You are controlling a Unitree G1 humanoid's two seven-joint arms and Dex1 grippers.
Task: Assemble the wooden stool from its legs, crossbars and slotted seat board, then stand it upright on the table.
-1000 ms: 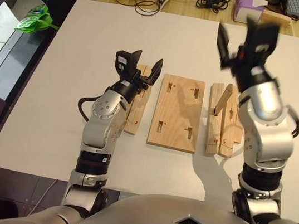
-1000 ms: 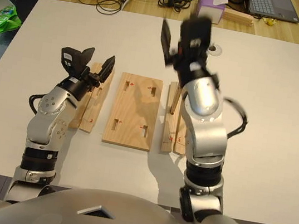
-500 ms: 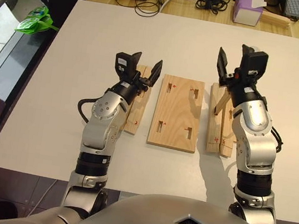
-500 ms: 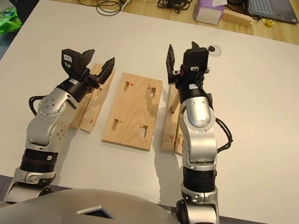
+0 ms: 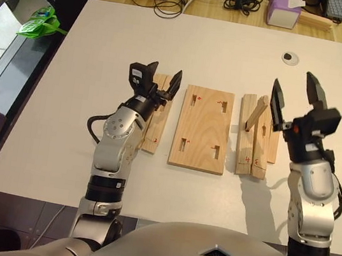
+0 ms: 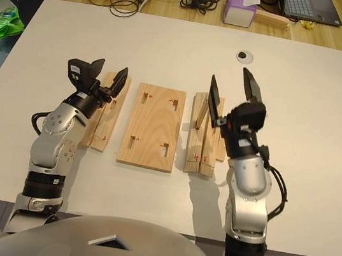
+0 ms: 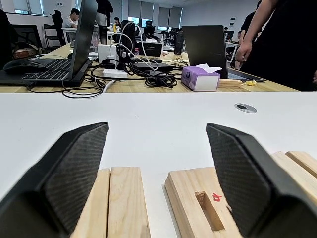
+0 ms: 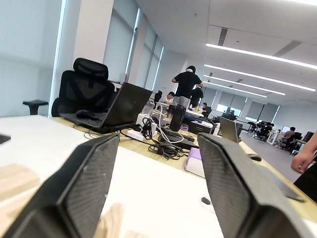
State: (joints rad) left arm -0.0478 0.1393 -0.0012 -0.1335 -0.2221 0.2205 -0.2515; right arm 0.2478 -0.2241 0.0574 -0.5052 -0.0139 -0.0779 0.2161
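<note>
Seat board: the slotted seat board (image 5: 201,129) is lying flat on the worktop (image 5: 106,41), four slots facing up, nothing fitted in them.
Left pieces: the left wooden pieces (image 5: 152,135) are lying flat just beside the board's left edge; the wrist view is showing a slot cut in the board beside them.
Right pieces: the right wooden pieces (image 5: 252,150) are lying just beside the board's right edge, with a stick (image 5: 255,113) standing up, fitted in one of them.
Left hand: the left hand (image 5: 164,74) is hovering over the far end of the left pieces, fingers (image 7: 64,173) spread, gripping nothing.
Right hand: the right hand (image 5: 292,82) is hanging past the right pieces, on the side away from the board, fingers part open, carrying nothing.
Step (judged): assembly is only starting; one joint is made, a stick fitted in a right piece, and a next piece is being chosen.
Next move (judged): the right hand is needing to move in and close around the right pieces' stick, then bring it to a board slot.
</note>
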